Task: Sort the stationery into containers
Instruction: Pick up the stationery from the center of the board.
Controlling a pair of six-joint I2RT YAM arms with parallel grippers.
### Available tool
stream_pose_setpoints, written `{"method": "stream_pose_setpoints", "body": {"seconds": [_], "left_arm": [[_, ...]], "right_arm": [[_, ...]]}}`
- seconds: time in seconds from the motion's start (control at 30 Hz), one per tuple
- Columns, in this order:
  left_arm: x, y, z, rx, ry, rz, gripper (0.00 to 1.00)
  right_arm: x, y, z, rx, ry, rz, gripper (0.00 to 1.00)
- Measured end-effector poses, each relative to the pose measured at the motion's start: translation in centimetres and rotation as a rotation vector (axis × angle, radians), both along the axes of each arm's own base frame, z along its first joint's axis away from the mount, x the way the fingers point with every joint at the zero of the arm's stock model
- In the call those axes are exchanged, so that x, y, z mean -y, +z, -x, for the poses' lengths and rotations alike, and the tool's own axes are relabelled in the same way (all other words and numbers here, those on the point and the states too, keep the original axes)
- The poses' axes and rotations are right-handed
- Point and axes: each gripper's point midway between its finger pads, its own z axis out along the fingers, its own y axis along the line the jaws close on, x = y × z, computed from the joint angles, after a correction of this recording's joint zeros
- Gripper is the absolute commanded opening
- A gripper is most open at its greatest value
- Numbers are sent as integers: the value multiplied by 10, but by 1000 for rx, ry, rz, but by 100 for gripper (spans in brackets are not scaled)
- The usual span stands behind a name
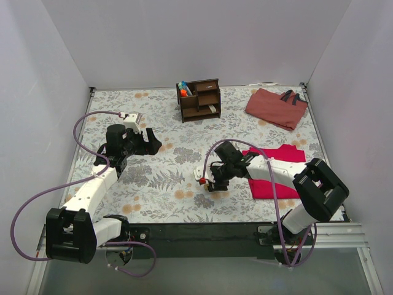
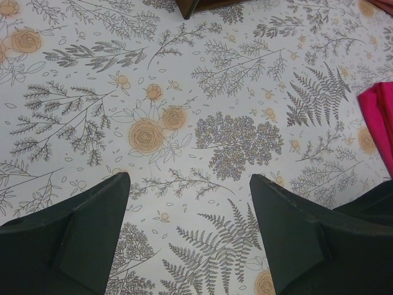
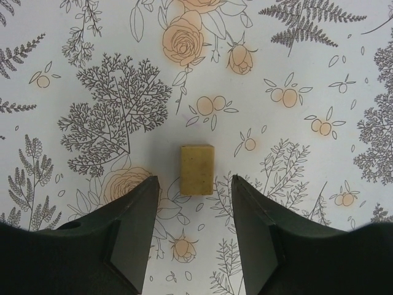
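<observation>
A small tan eraser [image 3: 197, 169] lies flat on the floral tablecloth. My right gripper [image 3: 194, 184] is open just above it, and the eraser's near end sits between the two fingertips without touching them. In the top view the right gripper [image 1: 207, 180] is low over the middle of the table and partly hides the eraser. The dark brown wooden organiser [image 1: 199, 99] stands at the back centre, with blue- and orange-tipped pens [image 1: 183, 88] upright in its left compartment. My left gripper [image 1: 153, 141] is open and empty over the cloth at the left, with only floral pattern between its fingers in the left wrist view [image 2: 190, 177].
A reddish-brown fabric bag [image 1: 276, 106] lies at the back right. A flat red cloth [image 1: 276, 169] lies under the right arm; its edge shows in the left wrist view [image 2: 381, 117]. Purple cables loop off both arms. White walls enclose the table.
</observation>
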Motion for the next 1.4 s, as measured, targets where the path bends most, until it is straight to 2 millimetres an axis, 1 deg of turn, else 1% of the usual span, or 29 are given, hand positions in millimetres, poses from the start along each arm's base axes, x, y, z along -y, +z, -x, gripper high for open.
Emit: {"method": "stream_pose_setpoints", "body": {"seconds": [0.1, 0.37, 0.47, 0.67, 0.9, 1.03, 1.23, 1.3, 1.4], "left_arm": [[0, 0, 0, 0, 0, 0, 79], [0, -1, 0, -2, 0, 0, 79], [0, -1, 0, -5, 0, 0, 79], [0, -3, -1, -10, 0, 0, 79], [1, -4, -1, -15, -2, 0, 79], [1, -5, -1, -18, -3, 1, 80], [1, -6, -1, -20, -6, 2, 79], [2, -6, -1, -20, -7, 3, 79], [2, -6, -1, -21, -10, 4, 79]], "right_arm": [[2, -3, 2, 1, 3, 10, 59], [3, -4, -1, 18, 0, 19, 57], [4, -6, -1, 21, 0, 22, 53], [4, -9, -2, 23, -5, 30, 50], [7, -16, -1, 16, -5, 45, 50], [7, -16, -1, 20, -1, 42, 49], [7, -17, -1, 18, 0, 43, 39], [7, -17, -1, 16, -1, 45, 37], [7, -18, -1, 16, 0, 45, 25]]}}
